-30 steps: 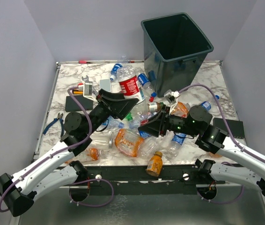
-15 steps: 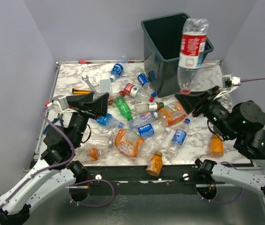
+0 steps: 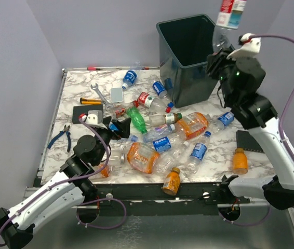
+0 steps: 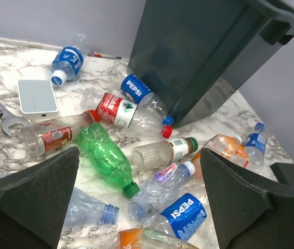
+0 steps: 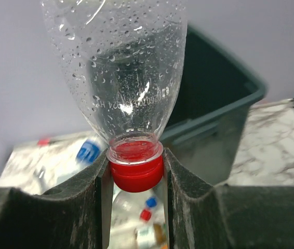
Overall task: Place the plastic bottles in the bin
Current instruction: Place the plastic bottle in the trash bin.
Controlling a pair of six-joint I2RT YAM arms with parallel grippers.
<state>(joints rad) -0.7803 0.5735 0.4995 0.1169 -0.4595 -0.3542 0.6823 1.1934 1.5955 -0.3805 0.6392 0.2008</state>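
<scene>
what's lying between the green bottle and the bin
A red-label bottle and a blue-label Pepsi bottle, both lying down, clearest in the left wrist view.

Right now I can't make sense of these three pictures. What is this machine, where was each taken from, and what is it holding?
These are two robot arms bolted at the near edge of a white marbled table. One picture looks down from above and behind them; the other two come from a camera on each wrist, so the dark wedges at their edges are that arm's own fingers. On the table lie many small plastic drink bottles, such as a green bottle and an orange bottle, plus a metal wrench and blue-handled pliers. The right gripper is shut on the red-capped neck of a clear plastic bottle, held cap down, high up near the big dark grey-green plastic bin. The left gripper is open, holds nothing and hangs over the pile.
</scene>
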